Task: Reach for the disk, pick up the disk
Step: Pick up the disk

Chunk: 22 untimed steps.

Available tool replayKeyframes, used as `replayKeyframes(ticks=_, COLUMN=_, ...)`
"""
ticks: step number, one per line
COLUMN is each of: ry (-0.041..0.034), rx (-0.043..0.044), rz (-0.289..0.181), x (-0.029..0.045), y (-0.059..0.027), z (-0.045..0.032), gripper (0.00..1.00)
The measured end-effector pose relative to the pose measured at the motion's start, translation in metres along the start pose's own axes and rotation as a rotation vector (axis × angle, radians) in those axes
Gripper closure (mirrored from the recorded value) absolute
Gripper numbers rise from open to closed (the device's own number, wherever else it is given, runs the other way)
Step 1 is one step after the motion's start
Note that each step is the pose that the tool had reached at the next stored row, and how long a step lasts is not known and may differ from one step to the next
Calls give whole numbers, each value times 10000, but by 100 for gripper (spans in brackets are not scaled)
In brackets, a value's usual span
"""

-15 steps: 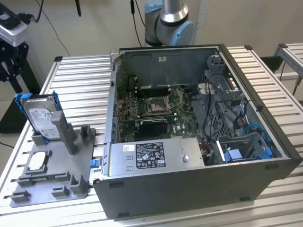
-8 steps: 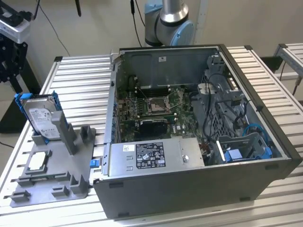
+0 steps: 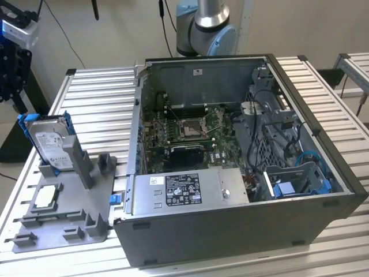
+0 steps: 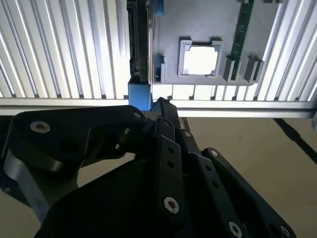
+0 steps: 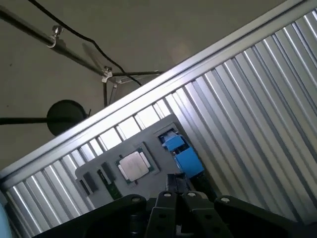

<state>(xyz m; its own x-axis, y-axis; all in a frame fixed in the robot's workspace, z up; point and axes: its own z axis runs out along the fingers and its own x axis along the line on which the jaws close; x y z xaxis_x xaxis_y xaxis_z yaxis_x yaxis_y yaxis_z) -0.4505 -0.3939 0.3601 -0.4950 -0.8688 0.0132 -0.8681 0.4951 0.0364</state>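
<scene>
Pincer (image 3: pixel 17 101) near upright white-labelled disk (image 3: pixel 52 145)

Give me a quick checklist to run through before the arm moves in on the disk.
1. Disk stands upright in the grey holder: ok.
2. Nothing rests on the disk's upper edge: ok.
3. Gripper is apart from the disk, up and toward the exterior view's left, with nothing held: ok.
4. Chip lies flat in its own pocket, apart from the disk: ok.
5. Open computer case stands on the exterior view's right, away from the disk: ok.
6. Gripper is lined up with the disk's edge: cannot tell.
</scene>
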Motion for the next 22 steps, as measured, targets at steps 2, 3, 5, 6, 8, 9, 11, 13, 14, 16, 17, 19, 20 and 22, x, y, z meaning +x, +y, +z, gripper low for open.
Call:
replayKeyframes(ticks=2, ry=10, rx=11, rz=-371, x=0, y=0, z=0, gripper=100)
replayKeyframes(ticks=3, ry=14, rx=18, rz=-549, x=0, y=0, z=0, gripper=100)
replayKeyframes(ticks=5, ry=13, rx=48, rz=-898, x=-1, y=0, z=2, gripper=100)
replayKeyframes(ticks=6, ry=5, rx=76, rz=-1022, x=-1, y=1, z=3, gripper=100)
replayKeyframes(ticks=8, ry=-42, rx=180, rz=-1213, x=-7, y=3, z=14, gripper=100)
replayKeyframes(ticks=9, ry=-60, rx=221, rz=-1294, x=-9, y=4, z=20, gripper=100)
replayKeyframes(ticks=11, ry=-71, rx=253, rz=-1417, x=-21, y=11, z=37, gripper=100)
replayKeyframes(ticks=13, ry=-68, rx=256, rz=-1585, x=-40, y=20, z=55, gripper=100)
replayKeyframes(ticks=14, ry=-64, rx=256, rz=-1700, x=-46, y=24, z=58, gripper=100)
replayKeyframes(ticks=16, ry=-59, rx=259, rz=-1938, x=-57, y=29, z=63, gripper=100)
replayKeyframes(ticks=17, ry=-56, rx=260, rz=-2074, x=-60, y=31, z=65, gripper=100)
replayKeyframes(ticks=19, ry=-48, rx=261, rz=-2370, x=-64, y=33, z=68, gripper=100)
replayKeyframes(ticks=20, ry=-45, rx=262, rz=-2500, x=-68, y=36, z=69, gripper=100)
replayKeyframes(ticks=22, ry=-38, rx=264, rz=-2750, x=-75, y=40, z=72, gripper=100)
